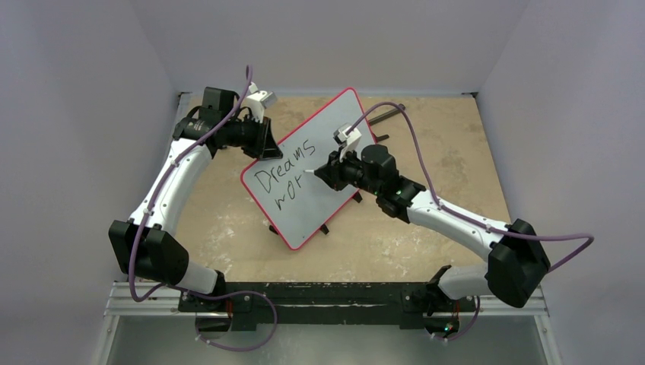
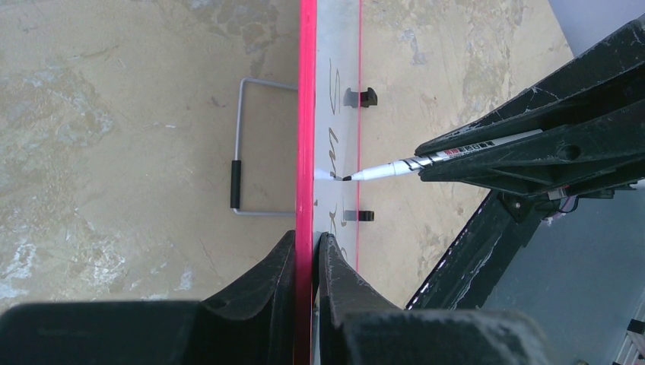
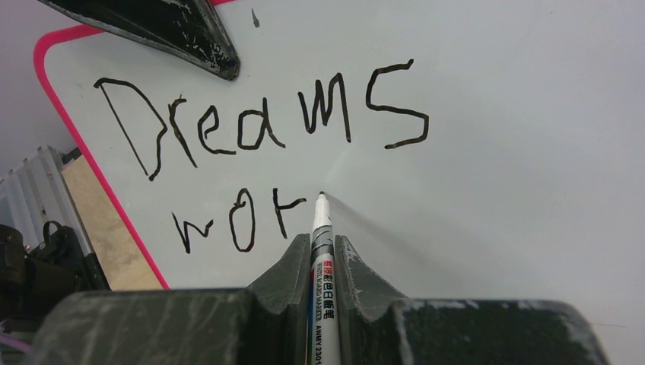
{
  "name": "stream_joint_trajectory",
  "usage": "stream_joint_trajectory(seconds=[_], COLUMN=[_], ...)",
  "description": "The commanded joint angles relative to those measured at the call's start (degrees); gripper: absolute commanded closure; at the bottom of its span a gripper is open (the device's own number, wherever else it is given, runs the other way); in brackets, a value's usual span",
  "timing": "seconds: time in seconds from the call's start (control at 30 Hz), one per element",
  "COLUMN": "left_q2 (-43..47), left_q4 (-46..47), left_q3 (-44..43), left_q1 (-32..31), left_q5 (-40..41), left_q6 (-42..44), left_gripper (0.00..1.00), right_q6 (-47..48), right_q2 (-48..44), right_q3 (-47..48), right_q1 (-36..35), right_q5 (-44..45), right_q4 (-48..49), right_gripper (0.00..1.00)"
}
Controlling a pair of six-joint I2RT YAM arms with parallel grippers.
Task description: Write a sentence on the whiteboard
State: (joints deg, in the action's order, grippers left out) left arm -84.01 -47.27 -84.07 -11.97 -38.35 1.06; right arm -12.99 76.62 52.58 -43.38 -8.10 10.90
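Note:
The whiteboard (image 1: pixel 313 211), white with a red rim, stands tilted in mid-table. The sentence (image 1: pixel 285 173) on it reads "Dreams" with "wor" below in black, and shows large in the right wrist view (image 3: pixel 258 125). My left gripper (image 1: pixel 266 143) is shut on the board's upper left edge; in its wrist view (image 2: pixel 308 237) the jaws pinch the red rim (image 2: pixel 306 114). My right gripper (image 1: pixel 325 172) is shut on a white marker (image 3: pixel 322 228). The marker's tip (image 2: pixel 346 178) is at the board surface, just right of the "r".
A wire stand (image 2: pixel 237 156) sits behind the board, and black clips (image 2: pixel 361 97) are on its far edge. A dark stick (image 1: pixel 386 115) lies on the tan table at the back right. Grey walls close in on three sides. The metal base rail (image 1: pixel 327 293) runs along the front.

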Motion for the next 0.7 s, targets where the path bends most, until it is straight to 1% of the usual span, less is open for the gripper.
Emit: stream_joint_trajectory(seconds=[0.0, 0.43, 0.67], left_q2=[0.9, 0.9, 0.9], left_q4=[2.6, 2.6, 2.6], left_q3=[-0.7, -0.7, -0.6], left_q1=[0.2, 0.2, 0.2], left_q5=[1.5, 1.6, 1.6], left_q6=[1.7, 1.7, 1.7], left_gripper=[1.0, 1.0, 1.0], right_q6=[-0.6, -0.7, -1.2], right_q2=[-0.2, -1.6, -2.7], right_q3=[-0.7, -1.3, -0.8], right_q1=[0.5, 3.0, 3.2], right_q5=[1.0, 2.2, 0.0], right_q4=[2.3, 1.0, 0.5], right_gripper=[1.0, 1.0, 1.0])
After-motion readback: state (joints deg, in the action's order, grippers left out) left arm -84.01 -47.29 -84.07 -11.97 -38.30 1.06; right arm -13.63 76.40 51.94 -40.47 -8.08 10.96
